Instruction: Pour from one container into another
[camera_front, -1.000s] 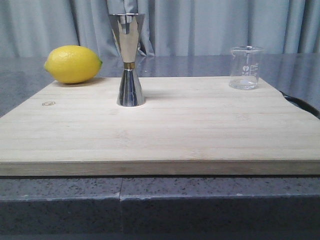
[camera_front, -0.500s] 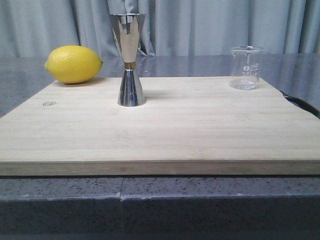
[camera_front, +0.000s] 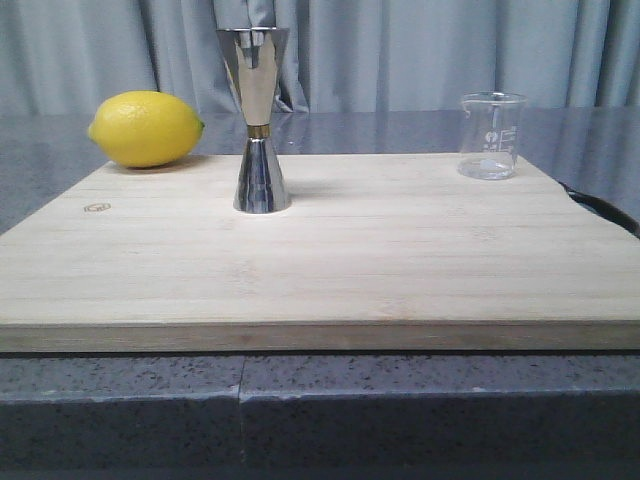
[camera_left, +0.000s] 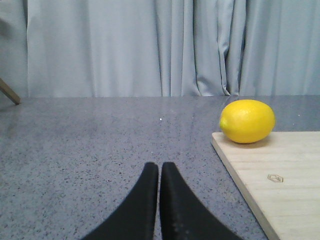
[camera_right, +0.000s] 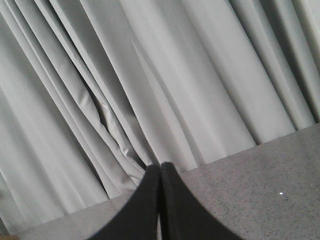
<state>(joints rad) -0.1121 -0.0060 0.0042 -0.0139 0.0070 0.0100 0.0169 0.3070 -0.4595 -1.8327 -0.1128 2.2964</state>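
Left gripper's fingers out of sight in every view, closed with nothing between them, low over the grey speckled counter (camera_left: 90, 145) off the left edge of the wooden board (camera_left: 280, 190). Right gripper (camera_right: 160, 172) likewise closed on nothing, tilted and aimed at the pale curtain (camera_right: 150, 75), a strip of counter beneath. Neither arm visible from the front.

Found upright on the board (camera_front: 320, 260), well apart: steel jigger (camera_front: 258, 120) left of centre toward the far side, gold band at the waist; clear glass beaker (camera_front: 491, 135) at the far right corner, white marks facing forward. Beaker empty, as seen from the front through its transparent glass. Jigger's interior hidden behind its steel wall. Lemon (camera_front: 146, 128) lying at the far left corner, its underside touching or just off the board's edge, unclear which from the front; from the left wrist, lemon (camera_left: 247, 121) resting at the board's corner. Dark curved object (camera_front: 605, 210) at the right edge cut off, identity unclear.

Compared with half a second before: jigger, beaker and lemon unmoved apart from a slight shift of the whole picture; no arm entered the front view.
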